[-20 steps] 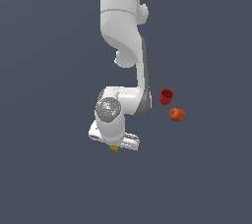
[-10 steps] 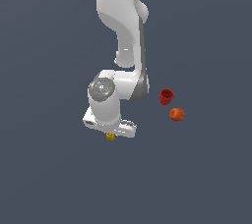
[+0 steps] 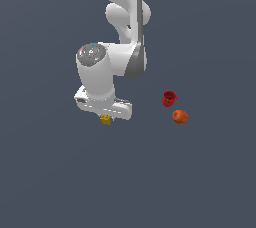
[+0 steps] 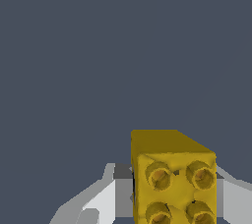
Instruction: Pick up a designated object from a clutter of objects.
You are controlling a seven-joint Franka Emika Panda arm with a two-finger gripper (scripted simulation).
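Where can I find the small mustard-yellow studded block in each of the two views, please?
Exterior view: the small mustard-yellow studded block peeks out just under the white gripper, to the exterior view's left of the red cup and the orange ball.
Wrist view: the block fills the foreground, its round studs facing the camera.
Shared landmark: the gripper's white jaws, which flank the block in both views.

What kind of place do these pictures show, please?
Probably a simulated test scene, not a real room: a flat, featureless grey ground, a smooth white robot arm, and a few tiny items, such as a studded yellow block, a red cup and an orange ball.
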